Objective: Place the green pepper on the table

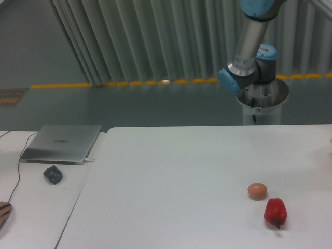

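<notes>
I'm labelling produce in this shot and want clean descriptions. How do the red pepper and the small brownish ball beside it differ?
The red pepper is glossy deep red; the brownish-orange ball is duller and tan. The pepper is lobed, with a dark stem pointing toward the camera; the ball is smooth and egg-like, with no stem. The pepper looks larger and lies nearer the camera, right of the ball. Both rest on the white table, close together but apparently not touching.

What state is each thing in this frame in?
Red pepper: lying on the table.
Brown egg-like ball: resting on table, beside the pepper.
Laptop: closed, on side desk.
Mouse: on desk.
Green pepper: not visible.
Hand: out of frame.
</notes>
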Motion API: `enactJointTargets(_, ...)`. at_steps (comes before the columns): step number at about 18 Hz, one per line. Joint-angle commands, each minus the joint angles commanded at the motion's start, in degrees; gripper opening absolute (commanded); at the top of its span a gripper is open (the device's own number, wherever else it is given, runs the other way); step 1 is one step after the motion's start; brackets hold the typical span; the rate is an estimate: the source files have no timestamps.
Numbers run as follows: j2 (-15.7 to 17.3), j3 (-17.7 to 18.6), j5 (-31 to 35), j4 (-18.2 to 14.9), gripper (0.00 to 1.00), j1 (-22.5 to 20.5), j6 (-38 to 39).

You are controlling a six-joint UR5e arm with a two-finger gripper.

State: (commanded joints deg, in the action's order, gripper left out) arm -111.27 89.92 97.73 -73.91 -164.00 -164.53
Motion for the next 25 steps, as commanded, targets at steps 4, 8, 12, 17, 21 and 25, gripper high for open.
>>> enactJointTargets(4, 0.2, -4.7, 0.0, -7.5, 0.63, -0.1, 0.4)
enactJointTargets(8, 0.7, -6.4, -1.8, -9.6, 0.63, -0.1, 3.5)
enactJointTargets(12, 1.1, -11.2, -6.5, -14.9, 0.63, 0.3, 12.5)
enactJointTargets(17, 2.6, -12.3, -9.8, -15.6, 0.63, 3.9, 26.2)
enactJointTargets(21, 3.5, -12.5, -11.3, -15.3, 0.63, 7.5, 38.9)
enactJointTargets(25, 3.5, -12.3, -14.1, -14.9, 0.63, 10.4, 50.0)
